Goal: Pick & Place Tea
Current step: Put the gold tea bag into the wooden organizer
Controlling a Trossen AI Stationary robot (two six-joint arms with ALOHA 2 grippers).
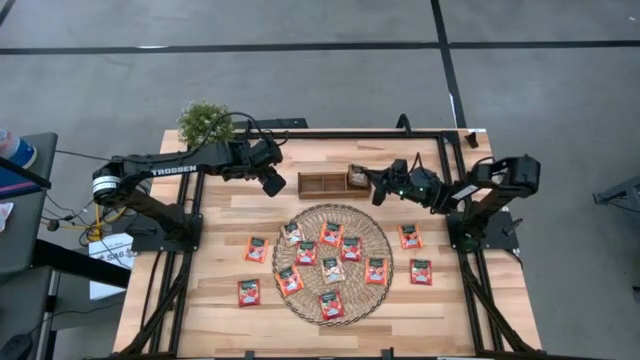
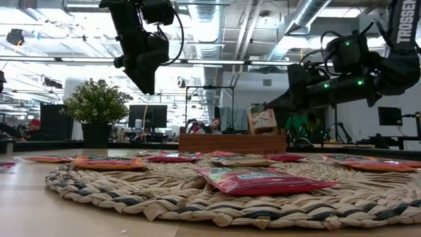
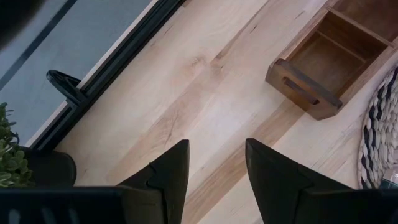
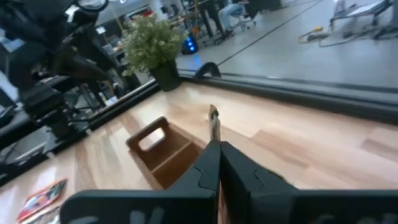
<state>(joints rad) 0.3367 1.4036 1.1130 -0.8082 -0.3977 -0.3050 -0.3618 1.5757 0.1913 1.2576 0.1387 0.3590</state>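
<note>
Several red-orange tea sachets (image 1: 331,234) lie flat on the round woven mat (image 1: 372,225) and on the table beside it. The brown wooden tray (image 1: 322,184) stands beyond the mat. My right gripper (image 1: 372,182) is at the tray's right end, shut on a pale sachet (image 2: 262,120) standing upright over the right compartment. In the low view the sachet's lower edge reaches the tray's rim (image 2: 231,137). My left gripper (image 1: 272,180) hovers open above bare table left of the tray, and its wrist view (image 3: 217,168) shows wood between the fingers. My right gripper (image 4: 216,144) pinches the pale sachet between its two fingers, which come from the table's right side, slanting down. The wrist view shows the sachet edge-on, its free edge (image 4: 214,121) sticking out past the fingertips. The sachet stands upright over the tray's right compartment (image 4: 163,155).
A small potted plant (image 1: 205,121) stands at the table's far left corner, behind my left arm. Loose sachets lie left (image 1: 256,249) and right (image 1: 410,236) of the mat. The tray's left and middle compartments (image 3: 323,53) show bare wood.
</note>
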